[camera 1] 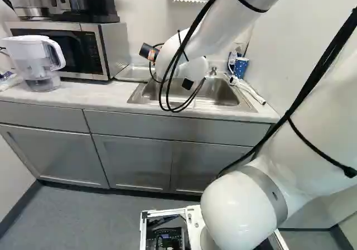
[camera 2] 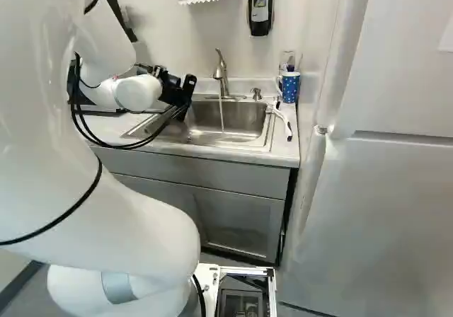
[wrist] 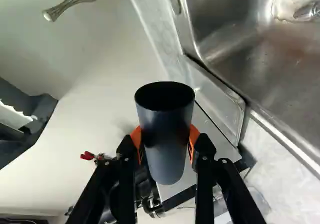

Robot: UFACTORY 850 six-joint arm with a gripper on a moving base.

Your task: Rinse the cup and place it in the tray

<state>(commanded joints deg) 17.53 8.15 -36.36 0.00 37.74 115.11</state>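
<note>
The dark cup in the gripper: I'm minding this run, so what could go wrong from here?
The dark cup is smooth and held between the gripper's two orange pads, so it may slip once wet. Water runs from the faucet while the gripper is off to the left in the right base view, so the cup might knock the spout on its way under. The black cables loop low near the sink and could snag.
</note>
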